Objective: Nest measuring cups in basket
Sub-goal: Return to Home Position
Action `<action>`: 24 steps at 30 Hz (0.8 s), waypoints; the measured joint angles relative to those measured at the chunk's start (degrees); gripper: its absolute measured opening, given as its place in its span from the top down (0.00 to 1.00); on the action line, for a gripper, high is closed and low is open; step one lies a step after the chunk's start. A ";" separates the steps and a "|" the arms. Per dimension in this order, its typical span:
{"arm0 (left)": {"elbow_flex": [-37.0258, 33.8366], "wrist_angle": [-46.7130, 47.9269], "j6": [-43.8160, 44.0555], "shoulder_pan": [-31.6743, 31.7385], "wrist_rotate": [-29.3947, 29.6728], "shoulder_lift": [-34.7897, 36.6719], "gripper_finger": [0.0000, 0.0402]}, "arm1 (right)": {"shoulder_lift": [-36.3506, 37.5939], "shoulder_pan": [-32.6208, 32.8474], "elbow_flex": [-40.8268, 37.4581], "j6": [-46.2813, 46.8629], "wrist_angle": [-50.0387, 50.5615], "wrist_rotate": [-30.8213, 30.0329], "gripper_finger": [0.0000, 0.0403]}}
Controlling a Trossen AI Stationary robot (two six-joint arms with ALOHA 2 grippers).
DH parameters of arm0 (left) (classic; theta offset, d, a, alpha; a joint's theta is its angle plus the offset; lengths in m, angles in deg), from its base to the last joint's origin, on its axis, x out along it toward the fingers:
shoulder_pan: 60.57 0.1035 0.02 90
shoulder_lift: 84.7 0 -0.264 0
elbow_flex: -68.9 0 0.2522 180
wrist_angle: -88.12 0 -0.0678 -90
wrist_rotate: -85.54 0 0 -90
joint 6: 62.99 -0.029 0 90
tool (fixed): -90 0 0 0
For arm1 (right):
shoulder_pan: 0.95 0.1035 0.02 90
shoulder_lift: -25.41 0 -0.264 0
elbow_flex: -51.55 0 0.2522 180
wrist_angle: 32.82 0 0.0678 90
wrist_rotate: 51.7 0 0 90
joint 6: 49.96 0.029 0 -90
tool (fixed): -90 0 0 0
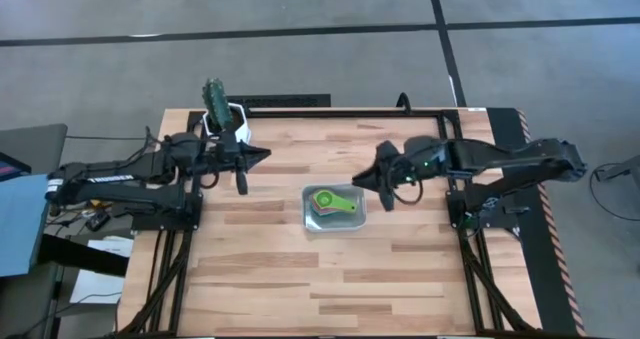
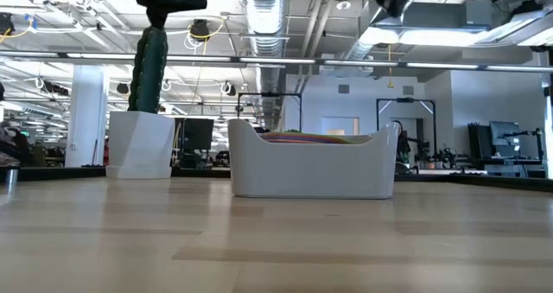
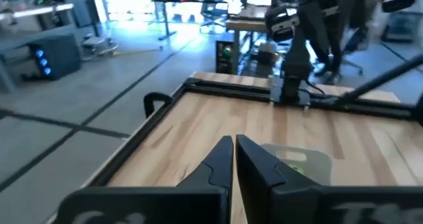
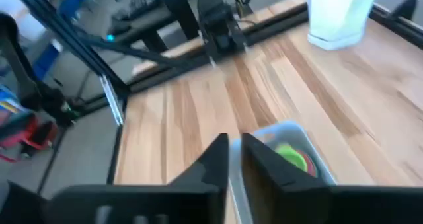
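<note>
The left fingers (image 3: 217, 163) are drawn together with only a thin slit between them and hold nothing; in the high view they (image 1: 258, 157) hang over the upper left part of the counter (image 1: 300, 279), pointing toward the frame's right. The right fingers (image 4: 213, 163) are likewise narrowed to a slim gap and empty, and in the high view they (image 1: 362, 179) sit just right of centre, pointing left, near the basket's upper right corner but clear of it. Between the two sets of fingers and a little lower in the high view lies the basket (image 1: 310, 225), resting flat on the counter near the middle. The measuring cups (image 1: 335, 202) lie nested inside it, the green one on top with its handle pointing toward the lower right. In the low view the basket (image 2: 311, 170) stands at centre frame, and the stacked coloured rims of the cups (image 2: 302, 138) show just above the dip in its near wall. A white cactus pot (image 1: 228, 127) stands at the counter's upper left edge, just above the left fingers in the high view and well apart from the basket.
</note>
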 joint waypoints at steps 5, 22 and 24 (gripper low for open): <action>-0.02 -0.64 -2.08 3.63 -7.45 0.20 1.00 | 5.33 6.34 0.04 -7.49 3.18 -7.88 0.97; -13.68 5.31 -1.87 7.66 -4.54 18.58 1.00 | 32.71 17.15 -20.08 -21.55 -0.60 -22.71 0.99; -14.12 4.81 -2.88 7.68 -4.07 19.96 1.00 | 36.04 17.14 -22.66 -23.71 -1.73 -22.72 0.98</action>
